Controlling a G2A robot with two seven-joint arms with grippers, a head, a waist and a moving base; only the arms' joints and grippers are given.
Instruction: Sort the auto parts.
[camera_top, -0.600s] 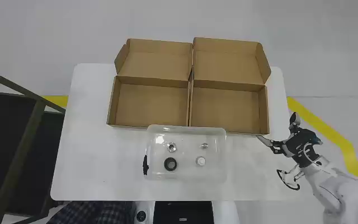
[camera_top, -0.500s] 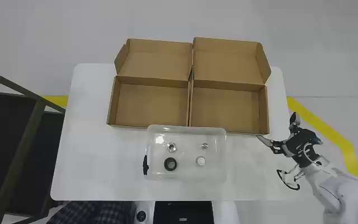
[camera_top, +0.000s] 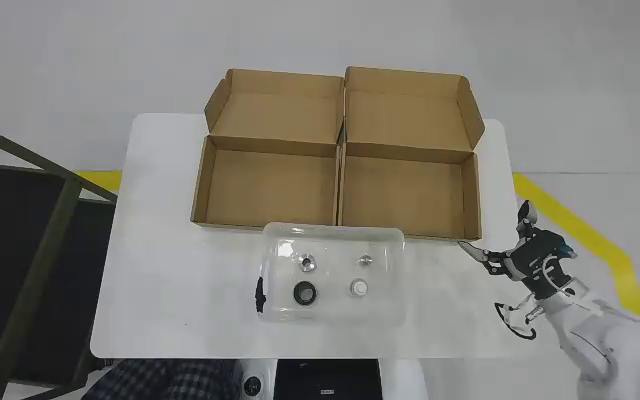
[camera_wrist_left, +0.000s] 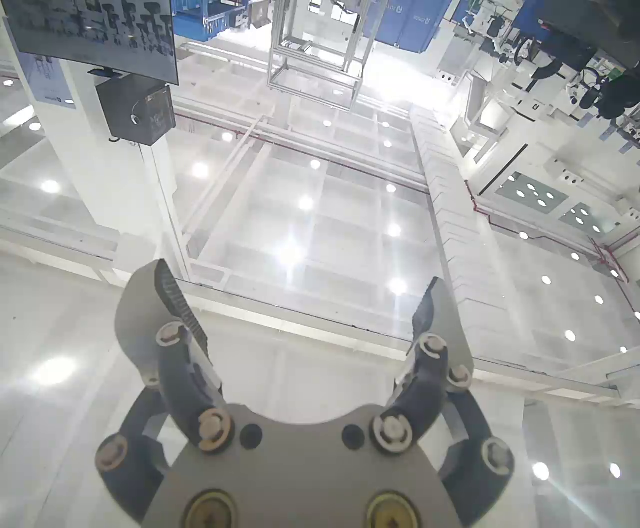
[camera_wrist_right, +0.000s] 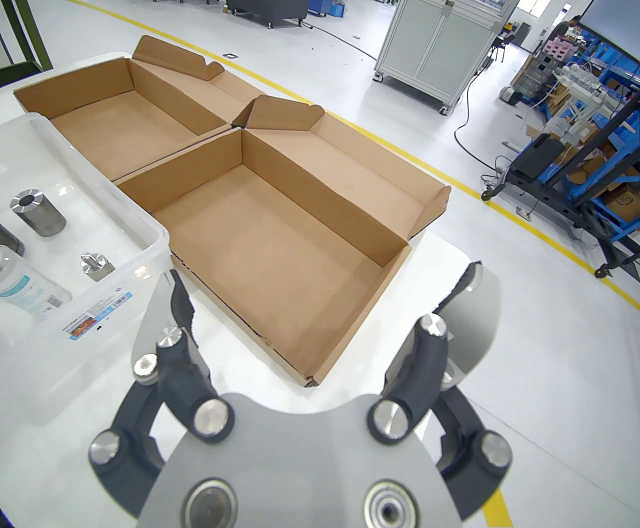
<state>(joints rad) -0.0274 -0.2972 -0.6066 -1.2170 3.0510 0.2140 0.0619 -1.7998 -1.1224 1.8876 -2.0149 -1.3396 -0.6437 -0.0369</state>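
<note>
The white worktop is carrying two cardboard boxes and a clear tub. The right hand is hovering beside them, fingers apart; the left hand, also apart, is facing ceiling lights.

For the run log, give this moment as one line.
parts: four in clear bin | right gripper: open, near right box | left gripper: open, pointing up | sorting: not begun

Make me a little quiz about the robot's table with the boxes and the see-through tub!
1. True or false: both cardboard boxes are empty.
2. How many parts lie in the clear tub? A two, B four, C six.
3. Fill in: the right gripper is ____.
Key: 1 true; 2 B; 3 open.
</note>
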